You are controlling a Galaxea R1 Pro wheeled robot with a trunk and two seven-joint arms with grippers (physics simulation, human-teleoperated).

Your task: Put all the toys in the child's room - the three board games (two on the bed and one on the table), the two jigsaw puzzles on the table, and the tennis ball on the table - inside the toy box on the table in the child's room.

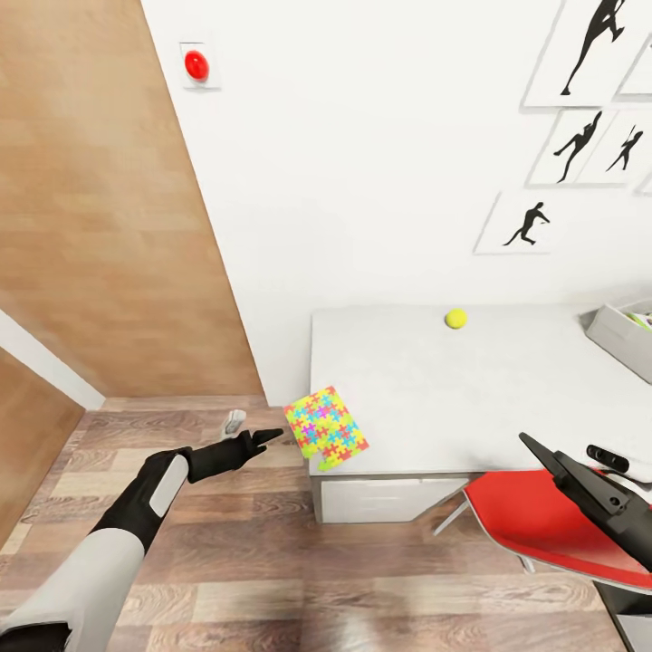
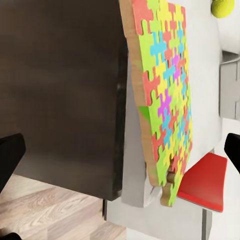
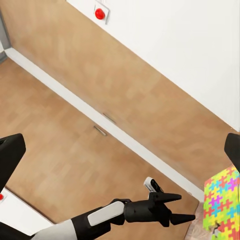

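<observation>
Child's room with white wall and wood-plank floor (image 1: 226, 561). The table (image 1: 426, 398) carries a jigsaw puzzle (image 1: 325, 428) overhanging its near left corner, the tennis ball (image 1: 455, 318) near its far edge, and the toy box (image 1: 621, 333) at far right. Left gripper (image 1: 269, 437), fingers parted and empty, hovers just left of the puzzle. Right gripper (image 1: 534, 445), spread open and empty, hangs above a red chair (image 1: 534, 525).

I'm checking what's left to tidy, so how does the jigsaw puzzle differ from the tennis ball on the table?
The jigsaw puzzle is a thin flat board of many colours; the tennis ball is a small round yellow-green ball. The puzzle hangs over the table's front corner, while the ball sits fully on the top near the wall. The puzzle is much larger than the ball. Both rest on the table, and neither is gripped.
</observation>
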